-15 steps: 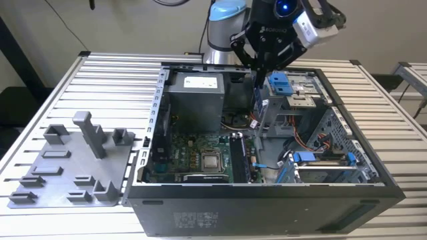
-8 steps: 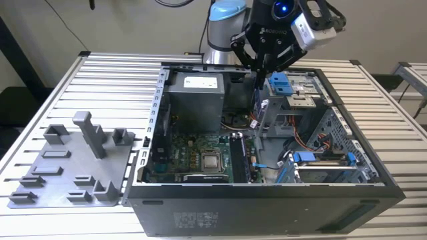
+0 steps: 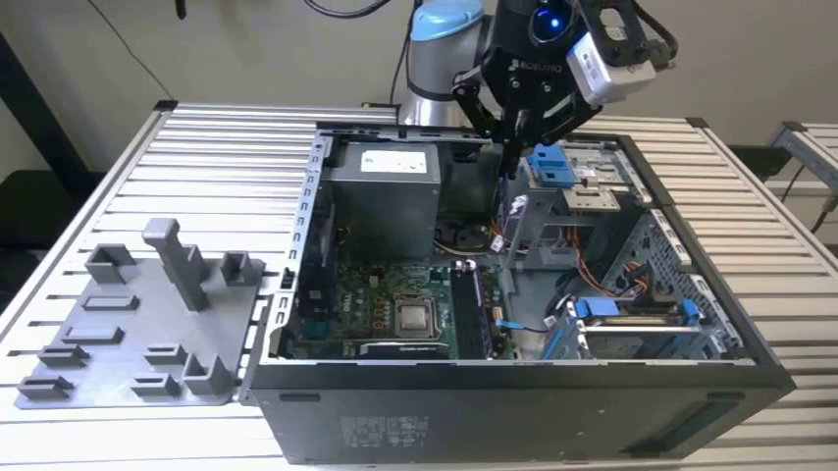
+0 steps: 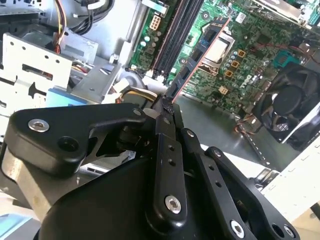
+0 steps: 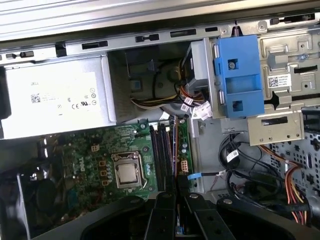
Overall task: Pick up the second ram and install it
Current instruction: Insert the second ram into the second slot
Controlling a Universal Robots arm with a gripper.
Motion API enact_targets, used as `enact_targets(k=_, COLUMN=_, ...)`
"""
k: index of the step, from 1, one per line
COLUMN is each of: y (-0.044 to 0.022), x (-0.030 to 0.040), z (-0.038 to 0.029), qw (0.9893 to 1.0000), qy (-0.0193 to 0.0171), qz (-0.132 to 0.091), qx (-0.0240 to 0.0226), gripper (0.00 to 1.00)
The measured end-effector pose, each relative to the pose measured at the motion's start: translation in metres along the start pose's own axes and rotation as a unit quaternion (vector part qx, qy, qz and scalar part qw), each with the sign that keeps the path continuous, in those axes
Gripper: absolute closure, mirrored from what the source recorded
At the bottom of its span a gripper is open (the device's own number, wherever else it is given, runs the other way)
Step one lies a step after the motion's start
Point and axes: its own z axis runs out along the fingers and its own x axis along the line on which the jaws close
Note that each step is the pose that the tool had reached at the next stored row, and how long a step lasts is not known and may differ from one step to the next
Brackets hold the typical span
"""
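My gripper point(image 3: 508, 147) hangs over the open computer case point(image 3: 524, 378), above its rear half. It is shut on the second ram point(image 4: 200, 55), a thin flat stick with dark chips that juts from the fingertips point(image 4: 167, 107) toward the motherboard point(image 4: 250, 55). In the first wrist view the second ram point(image 5: 174, 150) shows edge-on, in line with the long black memory slots point(image 5: 160, 150) and above them, clear of the board. The same memory slots point(image 3: 469, 314) lie to the right of the processor point(image 3: 416, 317) in the exterior view.
A grey power supply point(image 3: 383, 196) fills the case's rear corner. A blue drive bracket point(image 5: 239, 75), metal drive cages point(image 3: 629, 324) and loose cables point(image 5: 240, 160) crowd the side beyond the slots. A fan point(image 4: 295, 100) sits by the board. A grey tray point(image 3: 144, 334) with blocks lies on the exterior view's left.
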Motion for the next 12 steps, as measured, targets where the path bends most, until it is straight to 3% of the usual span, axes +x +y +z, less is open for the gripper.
enact_targets(k=3, y=0.0000, x=0.0000, z=0.0007, qw=1.0000, qy=-0.0002, qz=-0.001, qx=0.0009, gripper=0.87)
enact_targets(k=6, y=0.0000, x=-0.0001, z=0.0031, qw=0.9998, qy=0.0006, qz=-0.018, qx=0.0035, gripper=0.87)
enact_targets(k=12, y=-0.0012, x=-0.0006, z=0.0105, qw=0.9990, qy=0.0045, qz=-0.044, qx=0.0040, gripper=0.87)
